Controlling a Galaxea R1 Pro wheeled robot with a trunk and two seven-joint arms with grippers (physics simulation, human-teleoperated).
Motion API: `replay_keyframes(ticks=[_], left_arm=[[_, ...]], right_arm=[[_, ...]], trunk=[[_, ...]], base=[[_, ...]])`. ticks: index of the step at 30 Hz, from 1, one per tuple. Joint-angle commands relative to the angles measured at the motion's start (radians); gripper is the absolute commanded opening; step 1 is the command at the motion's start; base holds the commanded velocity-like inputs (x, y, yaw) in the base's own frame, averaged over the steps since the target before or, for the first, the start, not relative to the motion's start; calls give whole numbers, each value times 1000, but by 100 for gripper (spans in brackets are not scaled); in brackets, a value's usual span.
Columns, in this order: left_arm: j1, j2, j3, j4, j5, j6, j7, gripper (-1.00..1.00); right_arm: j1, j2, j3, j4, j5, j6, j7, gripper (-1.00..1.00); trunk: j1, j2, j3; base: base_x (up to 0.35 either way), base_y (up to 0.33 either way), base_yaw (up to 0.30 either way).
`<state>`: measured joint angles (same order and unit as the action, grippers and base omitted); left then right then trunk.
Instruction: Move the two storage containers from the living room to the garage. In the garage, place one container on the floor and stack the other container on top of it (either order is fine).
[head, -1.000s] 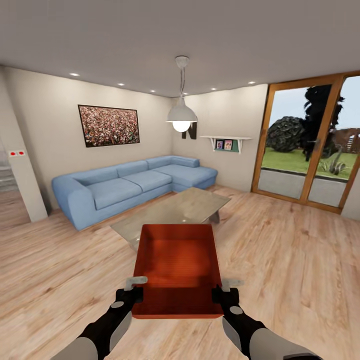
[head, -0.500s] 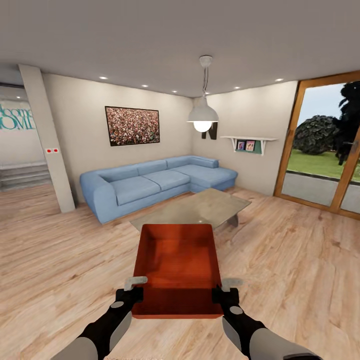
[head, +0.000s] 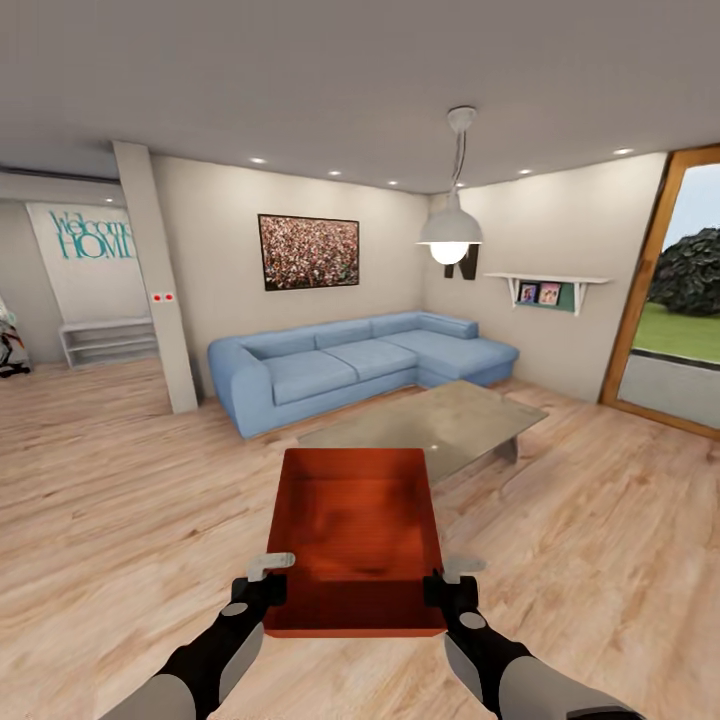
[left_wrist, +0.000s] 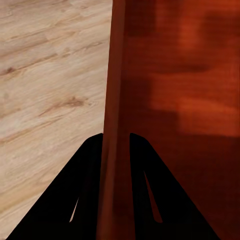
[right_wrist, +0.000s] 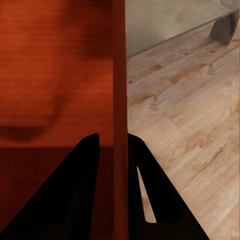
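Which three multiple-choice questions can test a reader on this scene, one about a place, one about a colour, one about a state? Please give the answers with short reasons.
1. Where is the container?
A. on the coffee table
B. carried in front of the robot
C. on the sofa

2. What colour is the sofa?
A. light blue
B. green
C. black

3. How is the container held?
A. by one gripper
B. by no gripper
C. by both grippers

Answers: 1 B, it hangs above the wood floor. 2 A, its cushions are light blue. 3 C, the left gripper and right gripper each clamp a side wall.
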<state>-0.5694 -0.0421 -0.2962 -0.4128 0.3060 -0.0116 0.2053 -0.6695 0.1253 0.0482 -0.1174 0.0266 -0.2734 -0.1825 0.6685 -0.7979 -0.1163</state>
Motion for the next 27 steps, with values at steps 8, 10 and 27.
replay_keyframes(ticks=[8,10,27], left_arm=[[-1,5,22,-1,-2,-1,88,-100],[-1,5,22,-1,-2,-1,88,-100],[-1,5,22,-1,-2,-1,88,-100]], right_arm=[[-1,0,-46,-1,12,2,-3,-100],[-1,0,-47,-1,12,2,-3,-100],[-1,0,-47,-1,12,2,-3,-100]], trunk=[[0,-1,-2],[0,-1,-2],[0,-1,-2]], base=[[0,0,266],[0,0,266],[0,0,266]])
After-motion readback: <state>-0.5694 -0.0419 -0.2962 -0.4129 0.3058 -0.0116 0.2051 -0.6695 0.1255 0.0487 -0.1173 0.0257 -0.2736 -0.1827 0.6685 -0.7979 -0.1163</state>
